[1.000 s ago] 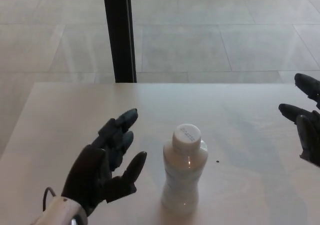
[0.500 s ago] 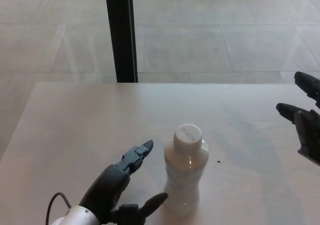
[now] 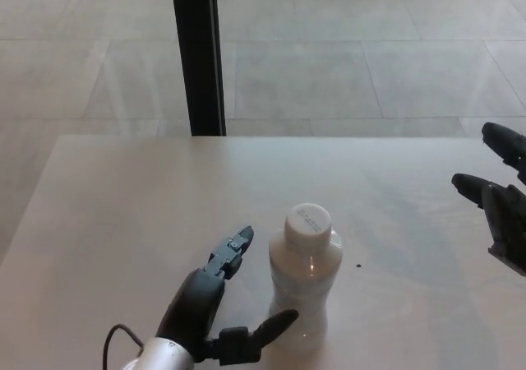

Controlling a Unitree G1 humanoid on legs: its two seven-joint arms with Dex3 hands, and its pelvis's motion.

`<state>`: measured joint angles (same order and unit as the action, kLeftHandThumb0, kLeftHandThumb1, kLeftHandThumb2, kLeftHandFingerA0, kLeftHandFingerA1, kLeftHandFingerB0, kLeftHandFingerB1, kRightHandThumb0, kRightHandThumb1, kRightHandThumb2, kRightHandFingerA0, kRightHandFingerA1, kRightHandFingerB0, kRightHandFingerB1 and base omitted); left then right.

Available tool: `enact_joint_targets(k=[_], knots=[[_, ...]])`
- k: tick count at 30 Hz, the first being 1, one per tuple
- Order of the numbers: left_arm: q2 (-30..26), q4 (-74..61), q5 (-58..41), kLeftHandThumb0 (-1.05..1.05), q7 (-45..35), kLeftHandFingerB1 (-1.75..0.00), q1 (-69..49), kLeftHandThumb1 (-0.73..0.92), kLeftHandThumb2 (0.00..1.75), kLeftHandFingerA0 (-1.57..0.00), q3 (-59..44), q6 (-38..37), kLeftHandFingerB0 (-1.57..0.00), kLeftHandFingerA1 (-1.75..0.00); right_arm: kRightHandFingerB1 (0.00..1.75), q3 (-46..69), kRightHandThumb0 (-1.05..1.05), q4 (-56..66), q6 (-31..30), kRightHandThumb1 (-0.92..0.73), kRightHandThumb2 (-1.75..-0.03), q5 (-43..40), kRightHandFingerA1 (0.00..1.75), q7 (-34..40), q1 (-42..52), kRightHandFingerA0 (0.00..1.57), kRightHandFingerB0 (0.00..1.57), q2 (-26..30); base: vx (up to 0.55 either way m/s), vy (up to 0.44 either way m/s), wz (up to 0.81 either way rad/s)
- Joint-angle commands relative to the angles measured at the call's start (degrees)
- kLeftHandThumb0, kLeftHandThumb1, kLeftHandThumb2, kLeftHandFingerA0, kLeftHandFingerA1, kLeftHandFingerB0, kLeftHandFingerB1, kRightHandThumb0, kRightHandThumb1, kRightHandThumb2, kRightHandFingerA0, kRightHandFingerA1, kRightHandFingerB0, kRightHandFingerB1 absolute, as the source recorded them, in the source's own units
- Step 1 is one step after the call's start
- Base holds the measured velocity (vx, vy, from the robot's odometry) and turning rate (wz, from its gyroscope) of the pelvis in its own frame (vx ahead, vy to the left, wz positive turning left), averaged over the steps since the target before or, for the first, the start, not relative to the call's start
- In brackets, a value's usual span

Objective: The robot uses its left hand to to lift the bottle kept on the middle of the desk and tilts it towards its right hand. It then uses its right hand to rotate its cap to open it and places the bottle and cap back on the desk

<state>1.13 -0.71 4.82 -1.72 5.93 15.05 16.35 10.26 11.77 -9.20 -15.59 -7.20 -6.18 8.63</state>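
At the near edge of the worktop (image 3: 123,197) the left hand (image 3: 205,308) sits just beside the bottle (image 3: 302,284), spread wide with its thumb low toward the bottle's base and its 2 fingers (image 3: 234,251) reaching up alongside, nothing held. The white bottle stands upright near the middle of the worktop, its cap (image 3: 308,220) on. At the right edge the right hand (image 3: 501,197) hovers well apart from the bottle, fingers spread and empty, and beyond the far edge a black post (image 3: 197,53) rises from the tiled floor (image 3: 370,49).
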Motion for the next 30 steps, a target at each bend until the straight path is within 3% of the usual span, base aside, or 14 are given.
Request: enact_joint_targets(k=[1,13,14,15,16,25,26,28,29,30], knots=[[3.24,1.39,3.42,-1.05,7.00,-0.09,1.26,0.55,1.03,0.00,-1.28,-2.73,0.00,-0.29,0.31,0.70,-0.63,0.30,-0.41,-0.75,-0.63,0.29,0.48,0.93,0.74,0.40,0.32,-0.22,0.00,0.000,0.00],[6.06,2.92,2.95,-1.04,6.06,-0.10,-1.40,0.54,1.00,0.00,0.58,-3.36,0.00,-0.23,0.32,0.63,-0.63,-0.12,-0.63,-0.72,-0.62,-0.14,0.52,1.33,0.44,0.41,0.36,-1.25,0.00,0.000,0.00],[6.56,3.12,3.02,-0.93,6.30,0.00,-1.11,0.50,0.83,0.00,0.88,-3.26,0.00,0.00,0.32,0.57,-0.64,-0.27,-0.58,-0.72,-0.62,-0.07,0.52,1.52,0.30,0.41,0.36,-1.50,0.00,0.000,0.00],[7.03,3.25,2.92,-0.93,6.26,0.00,-0.81,0.64,0.59,0.00,1.20,-3.15,0.00,0.00,0.33,0.47,-0.65,-0.24,-0.59,-0.72,-0.62,0.13,0.53,1.70,0.29,0.42,0.37,-1.66,0.00,0.000,0.00],[7.61,3.44,2.64,-1.04,5.93,-0.11,-0.37,0.54,1.00,0.00,1.64,-3.29,0.00,-0.24,0.33,0.37,-0.66,-0.25,-0.67,-0.72,-0.62,0.41,0.53,1.99,0.24,0.42,0.37,-1.80,0.00,0.000,0.00],[9.25,4.50,3.99,-1.05,5.76,-0.08,0.98,0.54,1.01,0.00,5.77,-3.20,0.00,-0.22,0.32,-0.71,-0.66,-0.87,-0.34,-0.72,-0.62,2.09,0.54,2.64,-0.48,0.38,0.36,-1.97,0.00,0.000,0.00],[9.52,4.78,3.36,-1.05,5.11,-0.10,1.39,0.54,1.01,0.00,5.86,-3.16,0.00,-0.24,0.37,-0.69,-0.70,-0.81,-0.30,-0.64,-0.69,2.21,0.56,2.65,-0.43,0.35,0.34,-1.87,0.00,0.000,0.00],[9.61,5.73,3.71,-1.05,5.46,-0.12,2.31,0.54,1.02,0.00,5.98,-4.09,0.00,-0.26,0.33,-0.81,-0.66,-0.93,0.20,-0.73,-0.62,2.72,0.55,2.56,-0.42,0.36,0.36,-1.69,0.00,0.000,0.00],[9.73,5.91,3.97,-0.97,5.75,0.00,3.13,0.52,0.85,0.00,6.04,-3.87,0.00,0.00,0.32,-0.64,-0.65,-0.99,0.17,-0.74,-0.62,2.68,0.55,2.47,-0.41,0.35,0.34,-1.66,0.00,0.000,0.00],[9.96,6.04,4.40,-0.97,6.08,0.00,4.22,0.52,0.85,0.00,6.08,-3.40,0.00,0.00,0.32,-0.36,-0.65,-1.08,0.09,-0.74,-0.62,2.48,0.55,2.35,-0.36,0.35,0.34,-1.62,0.00,0.000,0.00]])
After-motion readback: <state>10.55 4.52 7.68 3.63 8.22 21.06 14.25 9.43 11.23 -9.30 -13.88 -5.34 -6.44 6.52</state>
